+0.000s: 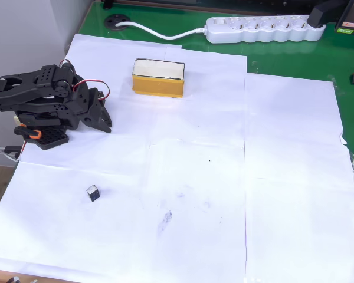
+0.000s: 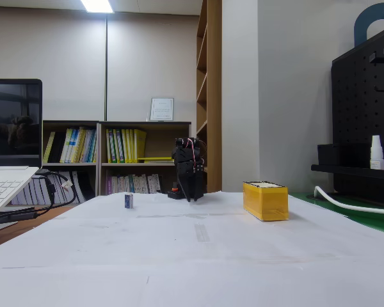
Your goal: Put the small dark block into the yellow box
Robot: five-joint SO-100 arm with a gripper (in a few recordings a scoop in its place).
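The small dark block (image 1: 93, 192) is a tiny black cube with a pale top, alone on the white paper at the lower left of the overhead view. In the fixed view the block (image 2: 128, 201) stands left of the arm. The yellow box (image 1: 158, 77) sits at the upper middle with its cream top facing up; in the fixed view the box (image 2: 265, 200) is right of the arm. The black arm is folded at the left edge. My gripper (image 1: 105, 125) points down at the paper, shut and holding nothing, well apart from both block and box. The fixed view shows the gripper (image 2: 192, 196) tip touching down near the arm's base.
A white power strip (image 1: 262, 28) with its cable lies on the green table (image 1: 295, 56) beyond the paper. A laptop (image 2: 9, 147) stands at the left of the fixed view. White paper sheets (image 1: 224, 194) cover the work area.
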